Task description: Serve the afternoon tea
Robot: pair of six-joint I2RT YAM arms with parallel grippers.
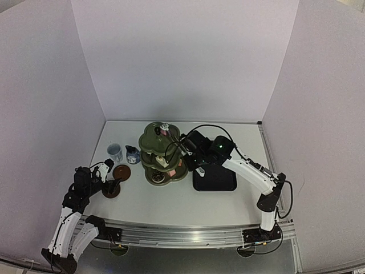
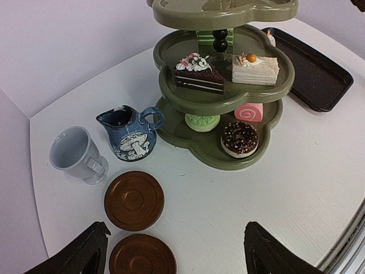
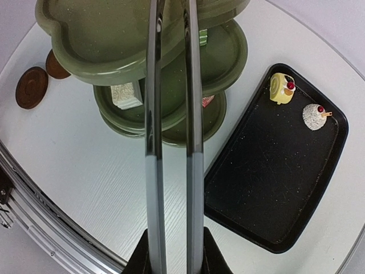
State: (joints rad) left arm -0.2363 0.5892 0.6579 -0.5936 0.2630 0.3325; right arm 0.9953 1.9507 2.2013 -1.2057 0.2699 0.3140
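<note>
The dark green three-tier stand [image 1: 149, 141] [image 2: 223, 161] [image 3: 91, 40] holds several pastries, among them a chocolate slice [image 2: 198, 73], a white cake [image 2: 255, 67] and a doughnut [image 2: 239, 138]. Left of it stand the dark blue jug [image 2: 130, 132] [image 1: 132, 154], the pale blue cup [image 2: 74, 153] [image 1: 114, 151] and two brown saucers [image 2: 134, 200] [image 2: 142, 255]. My left gripper [image 2: 177, 254] [image 1: 107, 170] is open and empty, above the table beside the saucers. My right gripper [image 3: 174, 254] [image 1: 191, 151] is shut on the metal tongs [image 3: 151, 114], which reach over the stand's upper tiers.
The black tray [image 3: 268, 171] [image 1: 214, 181] lies right of the stand and holds a yellow roll [image 3: 281, 88] and a white pastry [image 3: 314, 116]. White walls enclose the table on three sides. The metal front rail [image 1: 182, 234] runs along the near edge.
</note>
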